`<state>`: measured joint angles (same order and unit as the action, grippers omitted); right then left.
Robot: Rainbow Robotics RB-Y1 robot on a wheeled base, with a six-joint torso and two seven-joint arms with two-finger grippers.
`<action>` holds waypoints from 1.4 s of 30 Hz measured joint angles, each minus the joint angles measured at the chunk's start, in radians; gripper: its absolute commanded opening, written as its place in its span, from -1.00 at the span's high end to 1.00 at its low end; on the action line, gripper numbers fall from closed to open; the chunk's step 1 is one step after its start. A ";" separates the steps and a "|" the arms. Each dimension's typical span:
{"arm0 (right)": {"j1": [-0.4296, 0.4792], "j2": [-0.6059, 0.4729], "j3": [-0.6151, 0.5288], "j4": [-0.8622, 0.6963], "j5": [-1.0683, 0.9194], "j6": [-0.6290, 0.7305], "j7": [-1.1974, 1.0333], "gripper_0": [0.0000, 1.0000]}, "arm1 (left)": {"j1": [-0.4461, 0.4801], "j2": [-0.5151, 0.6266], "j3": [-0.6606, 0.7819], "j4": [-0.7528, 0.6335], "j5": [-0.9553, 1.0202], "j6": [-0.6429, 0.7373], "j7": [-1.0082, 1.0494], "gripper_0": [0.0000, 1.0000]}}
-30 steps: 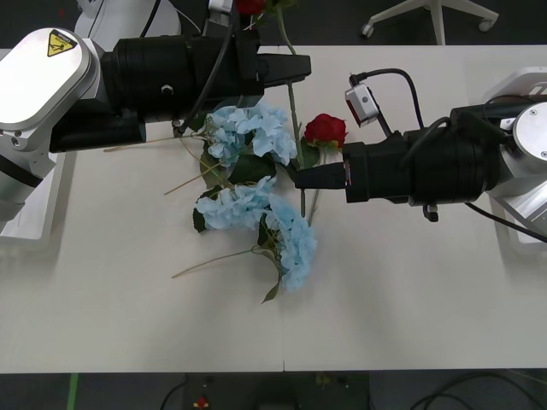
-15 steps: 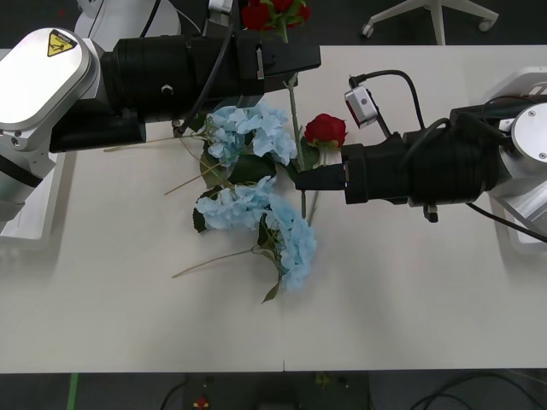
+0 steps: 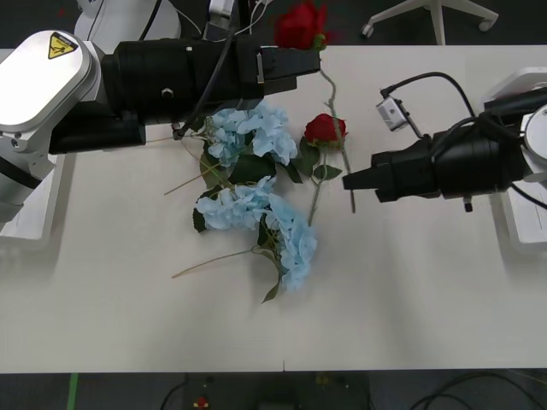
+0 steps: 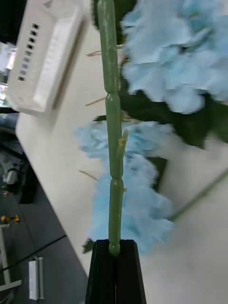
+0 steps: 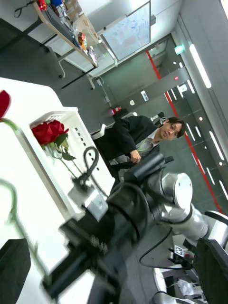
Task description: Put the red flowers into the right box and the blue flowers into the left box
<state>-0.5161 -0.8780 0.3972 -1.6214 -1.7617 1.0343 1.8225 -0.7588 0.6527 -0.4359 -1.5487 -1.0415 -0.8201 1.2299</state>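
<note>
One of the red flowers (image 3: pixel 299 24) is lifted off the table, its bloom beside the tip of my left gripper (image 3: pixel 308 61). Its long stem (image 4: pixel 113 142) runs down to my right gripper (image 3: pixel 346 181), whose black fingers (image 4: pixel 102 270) are shut on the stem's lower end. My left gripper (image 5: pixel 111 251) is open. A second red rose (image 3: pixel 325 128) lies on the table next to the blue flowers (image 3: pixel 248 132), three clusters in a loose pile (image 3: pixel 291 243). Another red rose (image 5: pixel 47 132) lies in the right box (image 5: pixel 61 118). The left box (image 3: pixel 26 224) sits at the table's left edge.
The right box (image 3: pixel 517 85) lies at the table's right edge, behind my right arm. Both arms reach over the middle of the table from opposite sides. A person sits in the room beyond the right box, away from the flowers. An office chair base (image 3: pixel 432 17) stands past the far edge.
My right gripper has pulled back to the right with the rose stem in it. The held rose's bloom has come into fuller view by the left gripper's tip.
</note>
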 measured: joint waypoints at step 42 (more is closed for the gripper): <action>-0.002 -0.194 -0.144 0.687 0.963 -0.129 -0.117 1.00 | -0.399 0.262 -0.303 0.688 -0.633 -0.272 -1.079 -1.00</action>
<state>-0.5183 -1.0719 0.2533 -0.9344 -0.7990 0.9053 1.7053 -1.1577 0.9144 -0.7385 -0.8604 -1.6745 -1.0921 0.1511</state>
